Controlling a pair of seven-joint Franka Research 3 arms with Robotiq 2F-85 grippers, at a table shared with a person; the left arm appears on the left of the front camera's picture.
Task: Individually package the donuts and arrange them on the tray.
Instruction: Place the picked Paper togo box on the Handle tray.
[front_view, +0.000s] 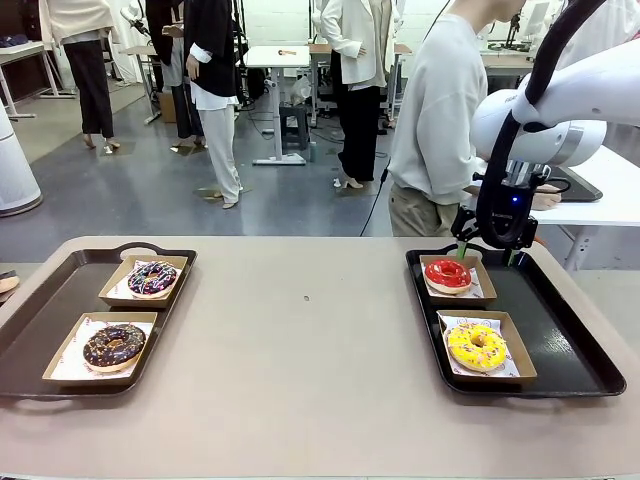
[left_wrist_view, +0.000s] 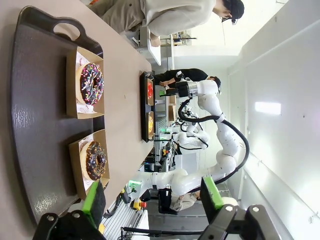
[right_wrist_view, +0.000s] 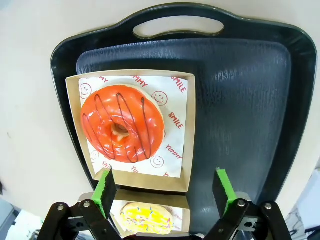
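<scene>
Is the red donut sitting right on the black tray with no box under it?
No, the red donut sits on printed paper inside a brown box, and that box rests on the black tray.

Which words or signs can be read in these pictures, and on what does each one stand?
"SMILE": red print on the white paper liner under the red donut.
"YUMMY": red print on the same liner, repeated.
Smiley faces: printed between those words.
Print on the liners under the other donuts is too small to read.
</scene>
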